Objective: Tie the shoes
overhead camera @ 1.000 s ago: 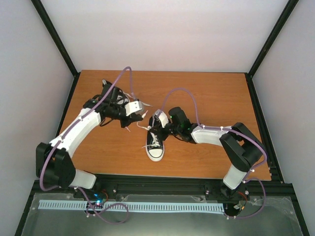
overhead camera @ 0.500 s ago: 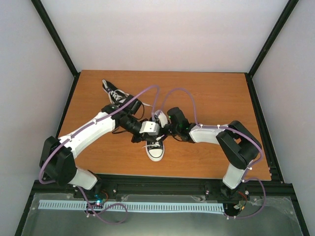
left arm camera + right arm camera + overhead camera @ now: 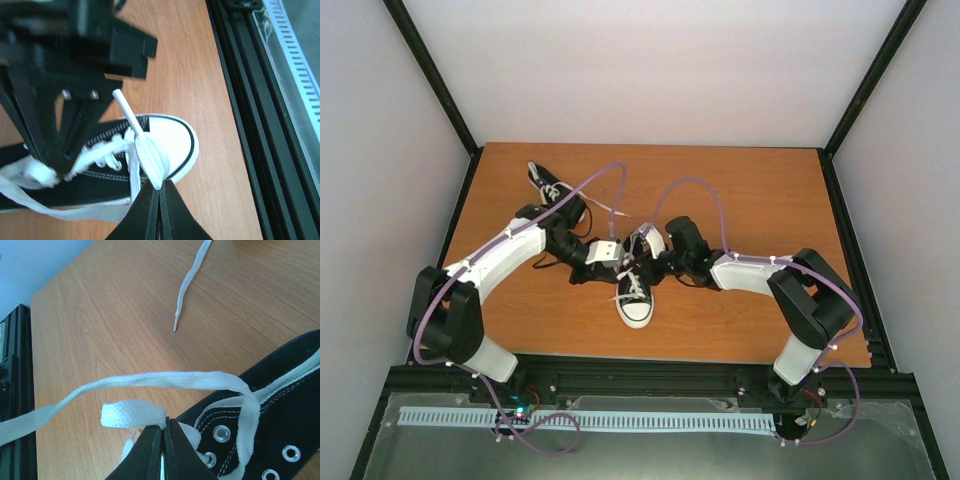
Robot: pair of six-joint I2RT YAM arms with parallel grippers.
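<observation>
One black sneaker with a white toe cap lies mid-table, toe toward the arms. The other shoe lies at the far left. My left gripper is at the near shoe's left side, shut on a folded white lace above the toe cap. My right gripper is over the shoe's tongue end, shut on a folded bit of the other lace. A lace strand arcs over it beside the eyelets. The right gripper's black body fills the left wrist view's upper left.
A loose lace end of the far shoe lies on the wood behind the near one. The black frame rail runs along the table's near edge, and also shows in the left wrist view. Grey walls enclose the table.
My left arm swung from beside the far shoe down to the near shoe, then drew back a little to the left with a lace. The right gripper stayed at the shoe.
</observation>
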